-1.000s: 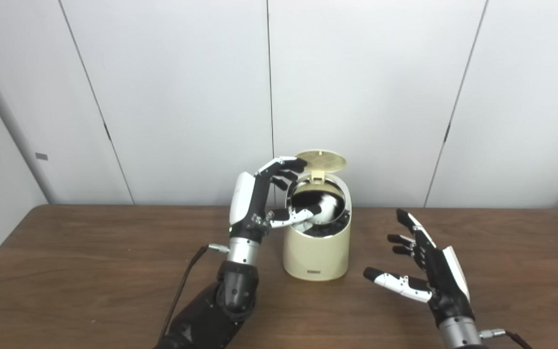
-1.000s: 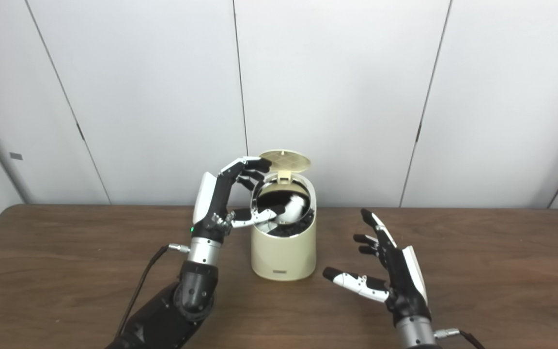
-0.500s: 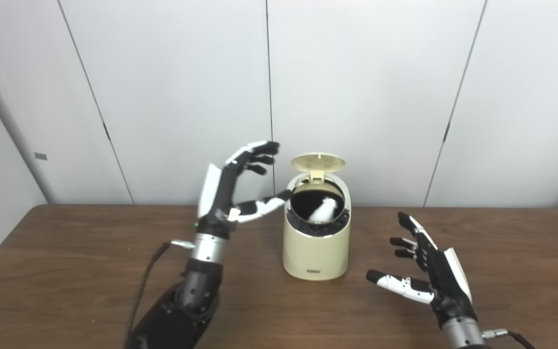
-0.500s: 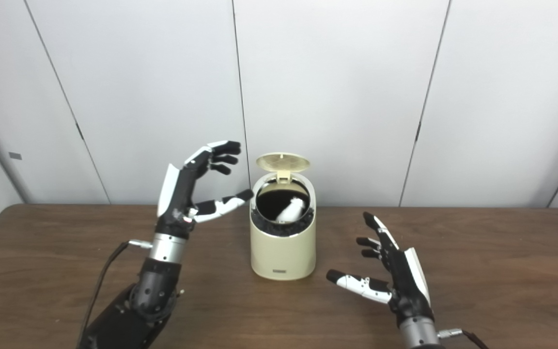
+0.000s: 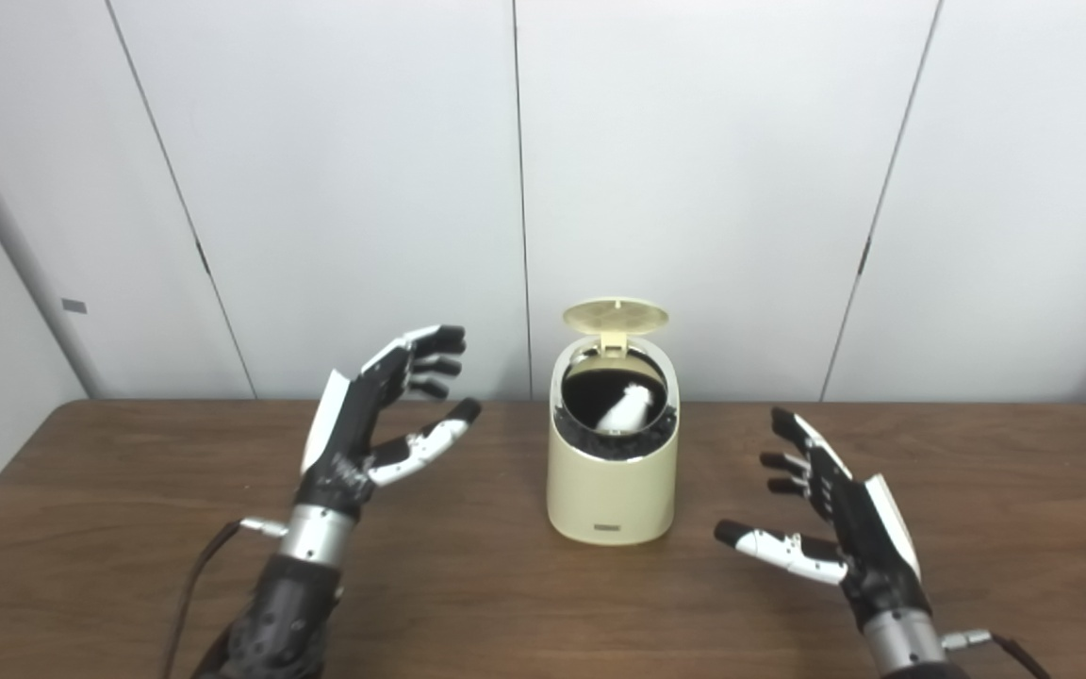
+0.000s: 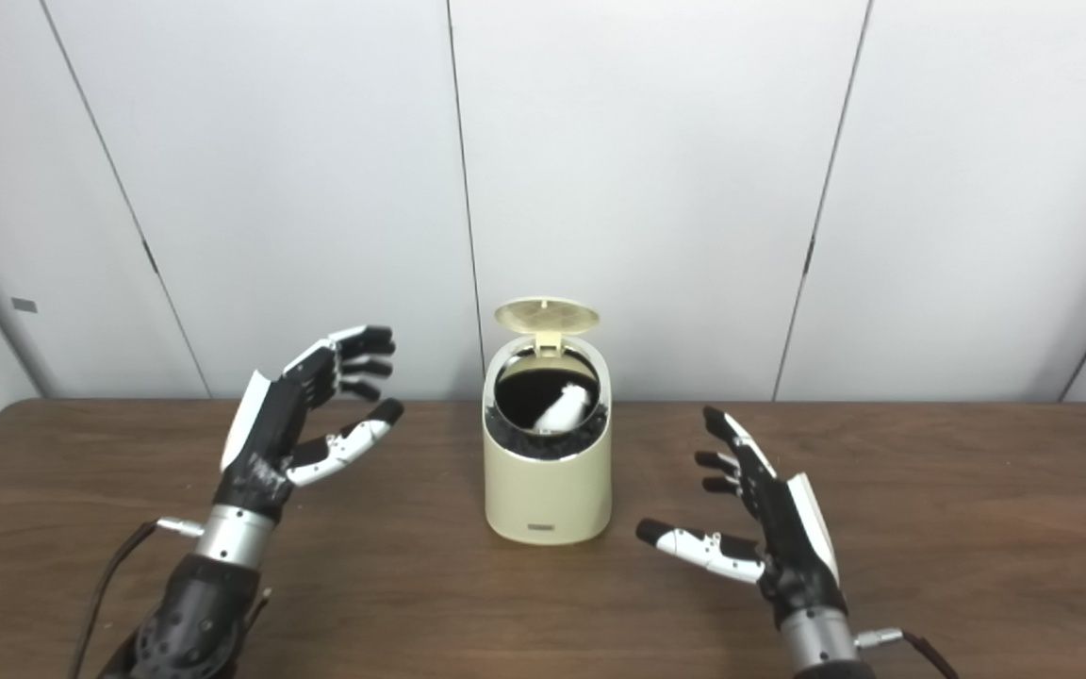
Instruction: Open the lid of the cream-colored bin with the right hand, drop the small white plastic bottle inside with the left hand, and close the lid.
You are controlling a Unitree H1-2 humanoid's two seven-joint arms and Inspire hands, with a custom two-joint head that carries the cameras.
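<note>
The cream-colored bin (image 5: 611,481) stands at the middle of the wooden table (image 5: 128,556). Its round lid (image 5: 616,316) is tipped up and back on its hinge. The small white plastic bottle (image 5: 625,408) lies tilted inside the dark opening. My left hand (image 5: 369,424) is open and empty, raised above the table to the left of the bin and well apart from it. My right hand (image 5: 830,523) is open and empty, low over the table to the right front of the bin.
White wall panels (image 5: 694,189) stand right behind the table's far edge. A cable (image 5: 194,585) runs along my left forearm. Bare tabletop lies on both sides of the bin.
My left hand has let go of the bottle into the bin and pulled back left and slightly up, away from the opening. The right hand has barely moved. The lid stays up.
</note>
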